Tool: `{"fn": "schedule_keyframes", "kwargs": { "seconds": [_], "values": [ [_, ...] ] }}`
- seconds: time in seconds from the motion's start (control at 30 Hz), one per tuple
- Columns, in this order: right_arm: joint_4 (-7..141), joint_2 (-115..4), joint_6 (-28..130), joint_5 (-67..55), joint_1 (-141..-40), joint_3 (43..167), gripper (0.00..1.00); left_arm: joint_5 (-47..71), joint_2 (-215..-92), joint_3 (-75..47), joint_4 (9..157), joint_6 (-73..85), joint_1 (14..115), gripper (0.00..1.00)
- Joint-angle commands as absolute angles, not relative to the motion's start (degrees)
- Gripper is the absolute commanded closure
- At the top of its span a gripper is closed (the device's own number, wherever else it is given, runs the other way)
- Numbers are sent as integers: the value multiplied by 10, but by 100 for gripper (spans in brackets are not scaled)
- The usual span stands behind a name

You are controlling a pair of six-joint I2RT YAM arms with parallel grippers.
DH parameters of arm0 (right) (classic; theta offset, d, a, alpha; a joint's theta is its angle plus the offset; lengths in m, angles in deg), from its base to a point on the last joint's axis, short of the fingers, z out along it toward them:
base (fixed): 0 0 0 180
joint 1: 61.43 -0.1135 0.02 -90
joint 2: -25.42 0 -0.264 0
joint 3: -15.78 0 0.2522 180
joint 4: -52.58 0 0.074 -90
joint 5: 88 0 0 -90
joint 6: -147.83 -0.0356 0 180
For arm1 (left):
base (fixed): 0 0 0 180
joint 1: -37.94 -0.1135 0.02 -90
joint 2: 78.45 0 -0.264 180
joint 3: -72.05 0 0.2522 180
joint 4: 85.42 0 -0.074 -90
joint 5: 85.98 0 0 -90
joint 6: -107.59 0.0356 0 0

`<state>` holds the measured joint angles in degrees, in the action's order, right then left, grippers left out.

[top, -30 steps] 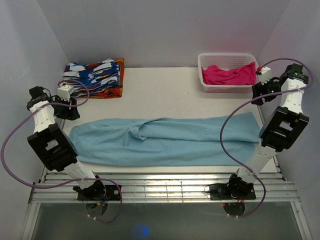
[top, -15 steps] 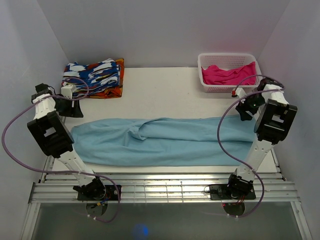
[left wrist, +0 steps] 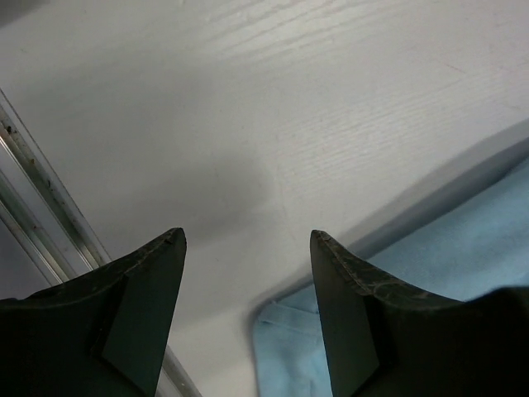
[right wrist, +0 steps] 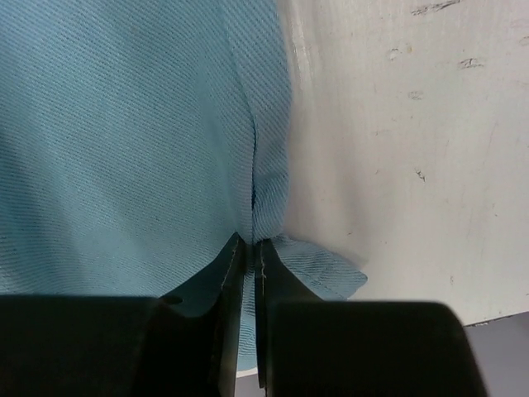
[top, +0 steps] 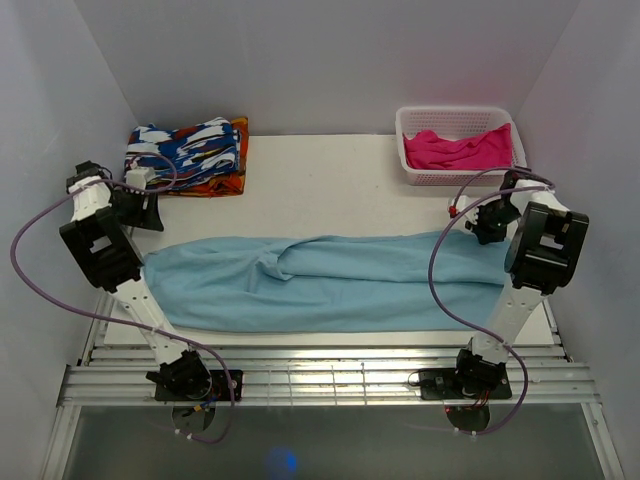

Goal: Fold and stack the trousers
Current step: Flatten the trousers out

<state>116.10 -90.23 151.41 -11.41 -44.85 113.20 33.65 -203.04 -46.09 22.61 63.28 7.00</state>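
Observation:
The light-blue trousers (top: 320,280) lie stretched left to right across the white table. My right gripper (top: 487,228) sits at their far right corner, shut on a pinched fold of the cloth (right wrist: 264,198) near the hem. My left gripper (top: 140,214) hovers just above the trousers' far left corner, open, with nothing between its fingers (left wrist: 145,289); that corner of the trousers (left wrist: 289,347) shows below the gap, beside the right finger.
A folded blue-white-orange patterned cloth (top: 190,155) lies at the back left. A white basket (top: 455,175) at the back right holds a bright pink garment (top: 455,148). Metal rails (top: 320,375) run along the near edge, and grey walls close in on both sides.
The right arm swung inward and down onto the trousers' right corner and its gripper shut on the cloth. The left gripper drifted slightly toward the left corner, still open.

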Motion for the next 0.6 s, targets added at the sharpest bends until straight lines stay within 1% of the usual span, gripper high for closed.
{"fn": "schedule_keyframes", "kwargs": {
  "seconds": [0.0, 0.07, 0.17, 0.2, 0.37, 0.4, 0.43, 0.47, 0.5, 0.53, 0.57],
  "values": [
    [1143, -870, 1506, -111, -444, 1117, 92, 357, -2064, -516, 165, 655, 77, 27],
    [1134, -847, 1492, -135, -441, 1126, 92, 354, -2073, -503, 156, 654, 84, 27],
    [1117, -807, 1468, -149, -439, 1146, 92, 357, -2069, -449, 134, 670, 90, 27],
    [1106, -785, 1452, -151, -437, 1149, 92, 361, -2059, -413, 134, 675, 90, 27],
    [1053, -714, 1441, -184, -421, 1145, 92, 394, -2021, -330, 118, 701, 94, 27],
    [1039, -695, 1435, -194, -413, 1143, 92, 420, -2005, -307, 117, 710, 93, 26],
    [1028, -685, 1425, -202, -411, 1137, 92, 429, -1990, -291, 115, 722, 93, 31],
    [1014, -670, 1424, -206, -410, 1134, 92, 446, -1983, -285, 115, 727, 94, 39],
    [984, -647, 1406, -216, -407, 1117, 92, 458, -1971, -288, 119, 728, 94, 69],
    [937, -633, 1400, -224, -403, 1105, 92, 477, -1956, -303, 130, 721, 92, 85],
    [908, -615, 1389, -223, -401, 1087, 92, 494, -1938, -322, 140, 714, 85, 100]
  ]
}}
